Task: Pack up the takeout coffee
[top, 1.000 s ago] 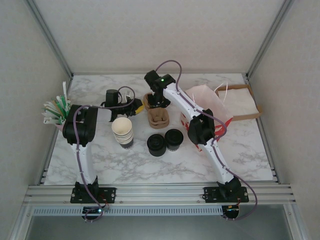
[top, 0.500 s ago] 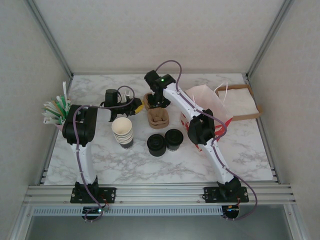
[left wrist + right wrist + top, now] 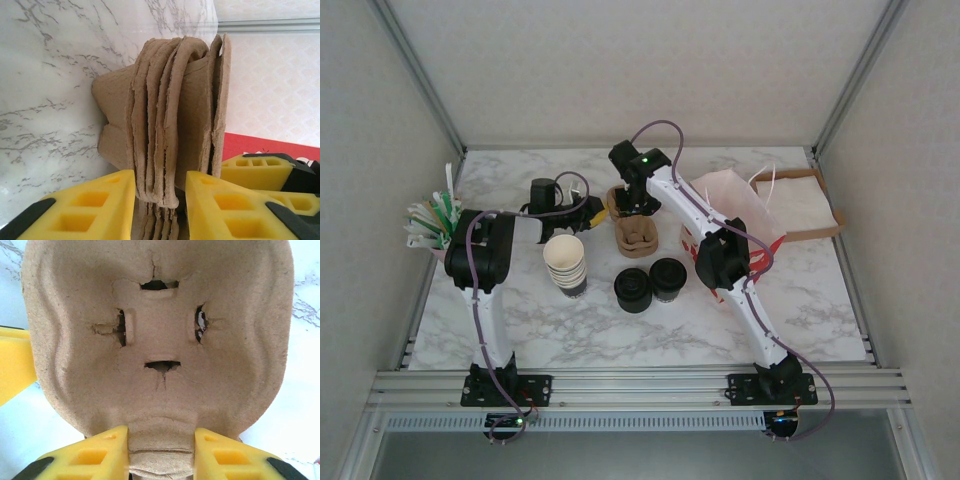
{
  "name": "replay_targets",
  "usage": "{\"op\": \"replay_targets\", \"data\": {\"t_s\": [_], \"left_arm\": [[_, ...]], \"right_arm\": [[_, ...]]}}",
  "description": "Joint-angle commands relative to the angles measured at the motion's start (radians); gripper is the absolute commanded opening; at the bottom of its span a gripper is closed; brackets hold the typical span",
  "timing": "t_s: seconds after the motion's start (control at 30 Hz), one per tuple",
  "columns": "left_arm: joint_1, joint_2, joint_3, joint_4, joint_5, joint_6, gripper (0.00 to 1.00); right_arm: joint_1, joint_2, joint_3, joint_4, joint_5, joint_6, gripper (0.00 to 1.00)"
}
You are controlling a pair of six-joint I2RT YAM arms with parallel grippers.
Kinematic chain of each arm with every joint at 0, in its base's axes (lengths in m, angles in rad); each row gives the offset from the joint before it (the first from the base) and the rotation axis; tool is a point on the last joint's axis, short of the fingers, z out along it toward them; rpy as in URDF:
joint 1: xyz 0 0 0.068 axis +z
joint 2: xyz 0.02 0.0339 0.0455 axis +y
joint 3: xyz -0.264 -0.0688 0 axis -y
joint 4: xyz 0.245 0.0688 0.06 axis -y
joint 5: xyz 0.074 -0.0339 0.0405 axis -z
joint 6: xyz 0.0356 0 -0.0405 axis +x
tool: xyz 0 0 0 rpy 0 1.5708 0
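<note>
The left hand (image 3: 161,182) pinches the cardboard tray stack (image 3: 170,110) steady while the right hand (image 3: 161,442) clamps one tray (image 3: 160,340) by its end tab, probably to peel it free.

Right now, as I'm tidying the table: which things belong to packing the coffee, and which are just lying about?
Job: takeout coffee; carrier stack, gripped by left pincer and right pincer; paper bag, probably.
Lying about: lid stack; cream cups; straws; napkins.

Left to right stand cup stack (image 3: 565,263), lid stack (image 3: 633,290), takeout coffee (image 3: 668,279). Behind them lie the carrier trays (image 3: 636,238).
</note>
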Motion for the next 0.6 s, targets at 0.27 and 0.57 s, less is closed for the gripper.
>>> {"op": "replay_targets", "data": {"t_s": [0.27, 0.57], "left_arm": [[0.014, -0.068, -0.017, 0.013, 0.021, 0.013, 0.25], [0.008, -0.052, -0.005, 0.019, 0.029, 0.010, 0.30]], "right_arm": [[0.009, 0.000, 0.033, -0.028, -0.005, 0.016, 0.33], [0.009, 0.001, 0.033, -0.027, -0.010, 0.017, 0.33]]}}
